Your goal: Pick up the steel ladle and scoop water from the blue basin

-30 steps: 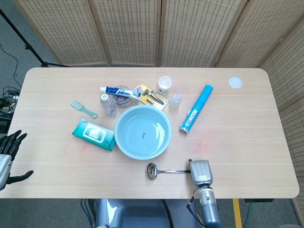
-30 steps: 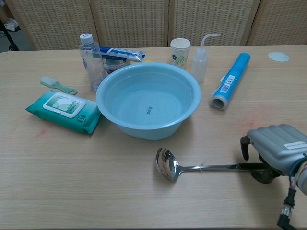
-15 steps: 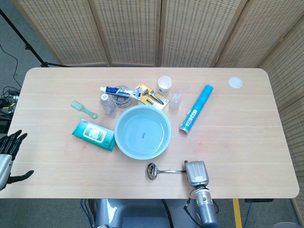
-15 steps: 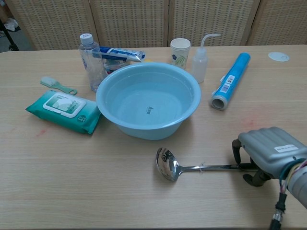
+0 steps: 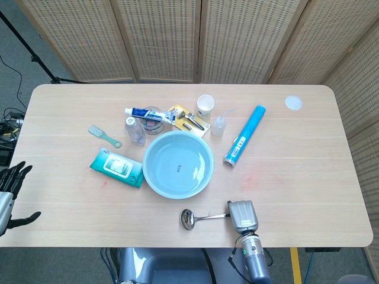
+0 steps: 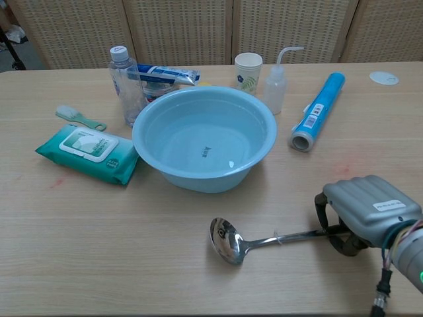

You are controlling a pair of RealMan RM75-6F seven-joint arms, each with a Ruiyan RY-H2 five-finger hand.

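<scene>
Pickup just begun: right hand (image 6: 370,212) curled around steel ladle (image 6: 264,239) handle near blue basin (image 6: 203,137), bowl apparently on desk (image 6: 99,231), scooping undone.

Ladle (image 6: 228,239): polished steel, mirror-glossy bowl. Basin (image 6: 204,137): smooth, glossy blue plastic. Table (image 5: 308,160): pale wood grain, matt. Right hand (image 6: 367,210): grey matt casing. Wipes pack (image 6: 87,152): shiny plastic film. Cup (image 6: 248,71): paper.

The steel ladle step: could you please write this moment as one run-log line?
phase: grasp | right hand grips steel ladle handle, bowl near table | left hand idle at table edge | blue basin holds water, unscooped
</scene>
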